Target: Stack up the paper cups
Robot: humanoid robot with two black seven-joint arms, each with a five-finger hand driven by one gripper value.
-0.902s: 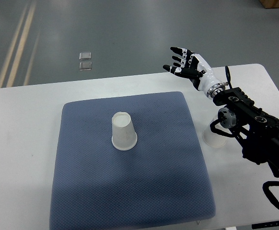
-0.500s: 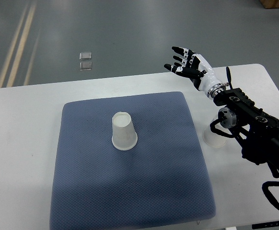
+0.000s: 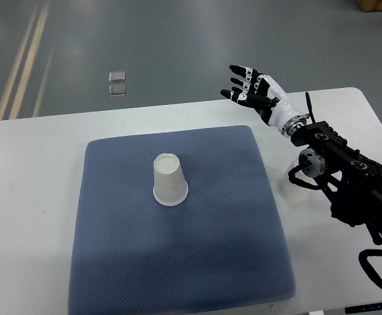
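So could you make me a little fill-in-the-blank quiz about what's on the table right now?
1. One cup stands upside down on the ____ pad.
2. The second cup stands off the pad, partly hidden by the robot's ____ arm.
3. The right hand holds nothing; its fingers are ____.
4. The pad lies on a ____ table.

Missing words: blue; right; open; white

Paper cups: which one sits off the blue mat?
The paper cup partly hidden under the right arm, resting on the white table beside the mat's right edge. The other cup stands upside down on the blue mat.
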